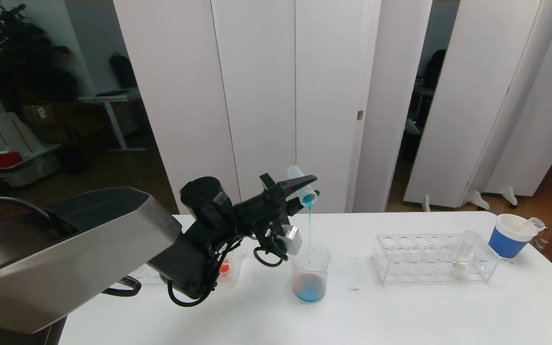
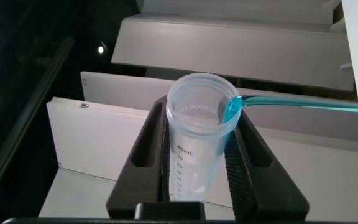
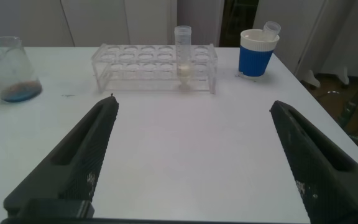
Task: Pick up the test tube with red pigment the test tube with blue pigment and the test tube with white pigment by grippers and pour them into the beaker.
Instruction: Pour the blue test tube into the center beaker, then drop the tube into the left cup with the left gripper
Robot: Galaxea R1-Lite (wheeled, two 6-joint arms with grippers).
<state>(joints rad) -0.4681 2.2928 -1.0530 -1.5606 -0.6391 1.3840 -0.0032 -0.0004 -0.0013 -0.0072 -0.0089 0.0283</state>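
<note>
- Progress: blue pour underway. Left hand (image 1: pixel 304 189), centre frame, pinches the test tube with blue pigment (image 1: pixel 301 185); thin blue stream falls into the beaker (image 1: pixel 310 275) on the table (image 1: pixel 400 311). Beaker holds blue plus reddish residue, so red judged done.
- Left to do: the test tube with white pigment (image 1: pixel 465 251), upright in rack (image 1: pixel 429 258), right of centre.
- Blue tube axis: steeply tilted, mouth down-right, base up-left.
- Right hand (image 3: pixel 191 155): spread wide, empty, low over table.

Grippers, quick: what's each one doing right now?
Left tool: shut on the tilted clear test tube with blue pigment, pouring.
Right tool: open, holding nothing.
</note>
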